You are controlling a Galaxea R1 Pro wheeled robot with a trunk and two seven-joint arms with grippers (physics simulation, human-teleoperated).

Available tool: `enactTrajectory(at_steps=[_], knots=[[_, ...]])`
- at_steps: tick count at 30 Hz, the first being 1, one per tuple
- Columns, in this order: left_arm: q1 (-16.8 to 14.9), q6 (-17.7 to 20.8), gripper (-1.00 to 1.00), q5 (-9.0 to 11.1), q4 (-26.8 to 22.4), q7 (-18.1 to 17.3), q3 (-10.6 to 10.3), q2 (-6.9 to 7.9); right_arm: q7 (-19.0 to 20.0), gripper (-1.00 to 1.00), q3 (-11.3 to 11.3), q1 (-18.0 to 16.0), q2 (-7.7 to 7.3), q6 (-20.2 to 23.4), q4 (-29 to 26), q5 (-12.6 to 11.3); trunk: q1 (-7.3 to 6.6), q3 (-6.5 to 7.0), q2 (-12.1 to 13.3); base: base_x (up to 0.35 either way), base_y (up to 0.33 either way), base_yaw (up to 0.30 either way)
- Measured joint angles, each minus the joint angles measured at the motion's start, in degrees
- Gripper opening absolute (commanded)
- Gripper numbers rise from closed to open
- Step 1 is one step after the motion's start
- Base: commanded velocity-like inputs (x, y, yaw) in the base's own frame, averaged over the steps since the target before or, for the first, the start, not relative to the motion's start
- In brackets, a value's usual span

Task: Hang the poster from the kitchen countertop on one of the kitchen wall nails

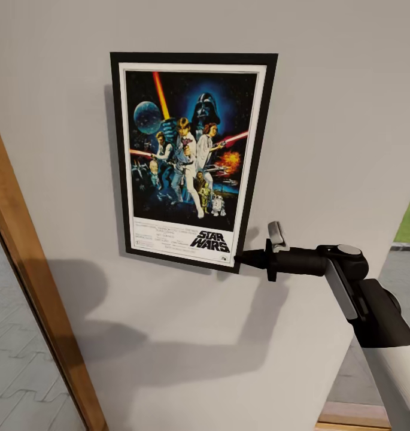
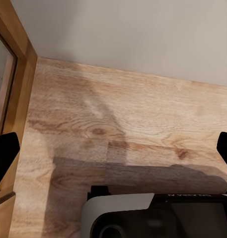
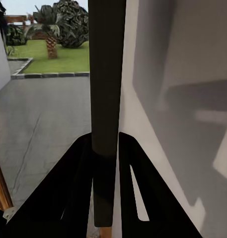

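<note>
Nearest the head camera is the robot's white and black right arm, reaching from the lower right toward the wall, its black right tool (image 1: 243, 258) clamped on the lower right corner of the rectangular black-framed Star Wars poster (image 1: 190, 158). The right wrist view confirms the hold: both dark fingers (image 3: 76, 183) sit on either side of the frame's thin black edge, with a thin light gap showing beside the right-hand finger.

That poster stands upright, slightly tilted, flat or nearly flat against the plain pale grey wall (image 1: 336, 120), casting a narrow shadow along its left edge. No nail is visible; whether one sits behind the frame cannot be told.

By its look the poster is a light, stiff, thin panel. A corner pinch gives little control over twist, so it would likely swing or pivot if the tool loosened before a nail caught it. Taking hold further along an edge would steady it better.

Over the wood-grain floor (image 2: 128, 129), the left tool (image 2: 113, 153) hangs with its black fingertips wide apart, holding nothing. A brown wooden door frame (image 1: 31, 287) runs down the left.
</note>
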Motion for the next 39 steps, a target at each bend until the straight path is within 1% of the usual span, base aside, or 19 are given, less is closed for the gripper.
enactTrajectory(at_steps=[39], knots=[[0.0, 0.0, 1.0, 0.0, 0.0, 0.0, 0.0, 0.0, 0.0, -1.0, 0.0, 0.0, 0.0, 0.1, 0.2, 0.0, 0.0, 0.0, 0.0, 0.0, 0.0, 0.0]])
